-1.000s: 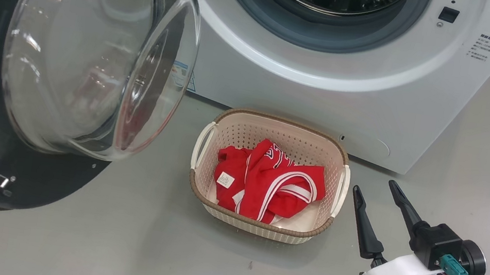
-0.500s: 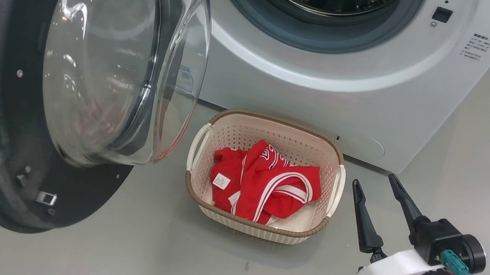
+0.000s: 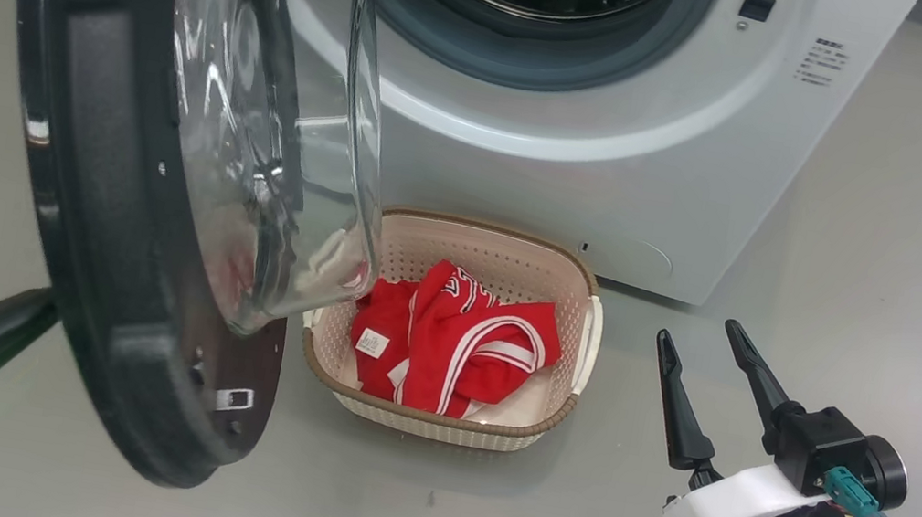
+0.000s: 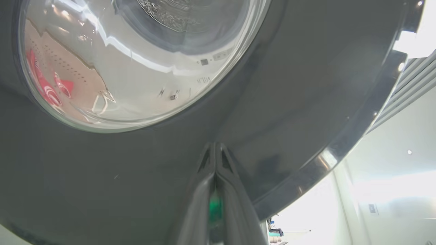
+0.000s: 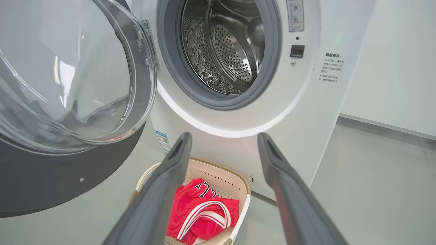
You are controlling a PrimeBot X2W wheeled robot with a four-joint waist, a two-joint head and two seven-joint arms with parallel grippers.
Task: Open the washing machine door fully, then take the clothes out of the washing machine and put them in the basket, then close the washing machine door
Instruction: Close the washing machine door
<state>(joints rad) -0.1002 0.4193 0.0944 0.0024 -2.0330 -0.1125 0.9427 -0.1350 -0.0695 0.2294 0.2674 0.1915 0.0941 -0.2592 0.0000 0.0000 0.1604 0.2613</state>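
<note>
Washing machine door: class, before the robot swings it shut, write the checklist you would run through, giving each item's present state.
1. The clothes lie in the basket: ok.
2. The washing machine has an empty drum: ok, nothing shows in the part visible.
3. The left gripper is shut, tips at the black outer face of the washing machine door: ok; firm contact, cannot tell.
4. The right gripper is open, holds nothing and sits beside the basket, away from the door: ok.
5. The basket is clear of the door's swing: cannot tell; the glass bowl overlaps its corner in the head view.
</note>
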